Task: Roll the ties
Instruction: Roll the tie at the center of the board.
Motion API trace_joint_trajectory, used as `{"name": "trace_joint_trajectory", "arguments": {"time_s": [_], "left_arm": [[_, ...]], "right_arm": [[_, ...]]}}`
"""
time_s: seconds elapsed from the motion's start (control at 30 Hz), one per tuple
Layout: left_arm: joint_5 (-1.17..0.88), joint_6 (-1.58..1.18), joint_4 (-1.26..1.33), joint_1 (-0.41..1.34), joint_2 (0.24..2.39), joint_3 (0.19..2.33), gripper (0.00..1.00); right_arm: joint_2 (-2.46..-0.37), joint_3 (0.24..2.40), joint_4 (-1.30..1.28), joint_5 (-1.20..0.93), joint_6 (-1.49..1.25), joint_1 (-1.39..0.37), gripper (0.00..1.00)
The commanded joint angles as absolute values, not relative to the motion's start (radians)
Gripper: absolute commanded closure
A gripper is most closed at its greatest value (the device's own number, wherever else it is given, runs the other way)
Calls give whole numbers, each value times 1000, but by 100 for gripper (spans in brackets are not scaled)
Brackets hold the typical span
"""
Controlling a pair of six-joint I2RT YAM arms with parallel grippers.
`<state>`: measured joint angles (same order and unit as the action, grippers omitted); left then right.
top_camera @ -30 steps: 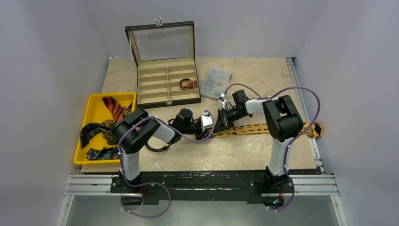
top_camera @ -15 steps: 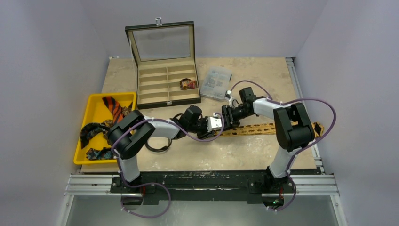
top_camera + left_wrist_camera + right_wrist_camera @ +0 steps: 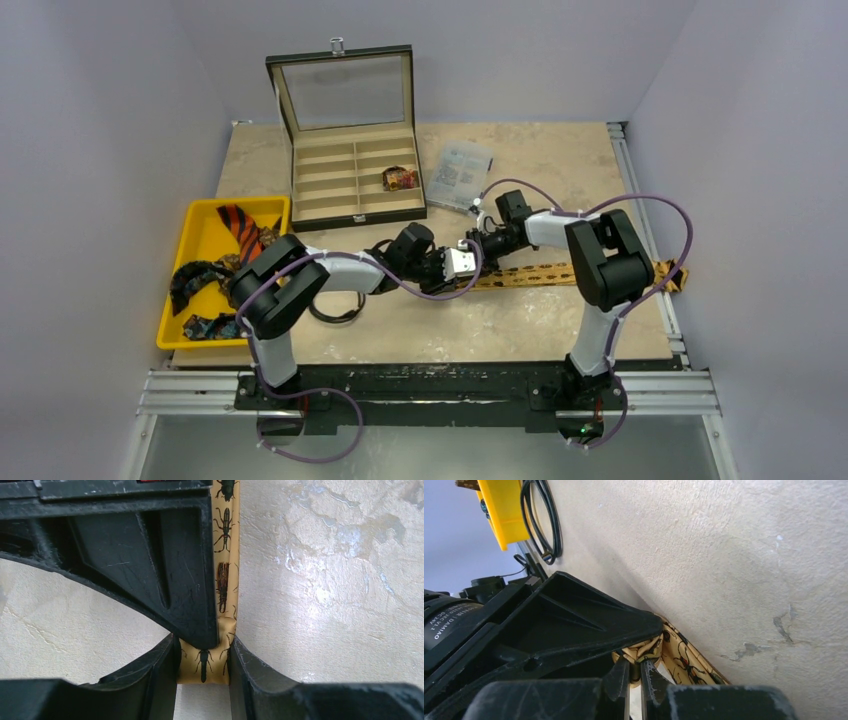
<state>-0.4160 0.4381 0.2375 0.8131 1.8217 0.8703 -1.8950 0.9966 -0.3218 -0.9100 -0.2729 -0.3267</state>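
The tan-gold tie (image 3: 565, 273) lies flat in a straight band from the middle of the worktop (image 3: 480, 330) out to its right edge. Both arms meet at its inner end. In the left wrist view that end sits squarely between the fingers of the left gripper (image 3: 202, 647). One finger touches each long edge, so the jaws clamp the tie across its width, and the rest of the band runs away beyond the tips. The right gripper (image 3: 634, 667) comes in from the opposite side, with its body crossing over the left one. Its jaws are drawn to a thin slit and nip a curled fold of the same tie at their very tips. At the worktop's left edge a yellow tray (image 3: 200, 230) holds the orange striped tie (image 3: 240, 228) and some darker ones.
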Motion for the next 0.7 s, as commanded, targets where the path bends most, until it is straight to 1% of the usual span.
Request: {"name": "trace_joint_trajectory", "arguments": {"time_s": [0.0,0.03,0.13,0.17,0.27,0.33,0.43,0.5,0.67], "left_arm": [[-350,450,68,816,1861,842,75],[-354,449,72,816,1865,845,73],[-436,436,108,795,1860,843,58],[-475,425,137,781,1854,833,53],[-593,367,283,732,1828,783,43],[-662,326,444,705,1815,730,40],[-694,293,605,689,1816,667,38],[-712,280,696,690,1833,642,38],[-706,209,835,708,1909,660,38]], "right_arm": [[-1905,1019,-389,-821,-185,-328,100],[-1912,1018,-406,-806,-166,-324,100],[-1945,1022,-446,-765,-115,-306,100],[-1957,1025,-455,-749,-103,-299,100],[-2001,1047,-497,-710,-71,-277,100],[-2015,1054,-511,-688,-61,-259,100],[-2023,1064,-526,-658,-47,-250,100],[-2025,1062,-527,-647,-46,-250,100],[-2028,1054,-521,-647,-42,-250,100]]}}
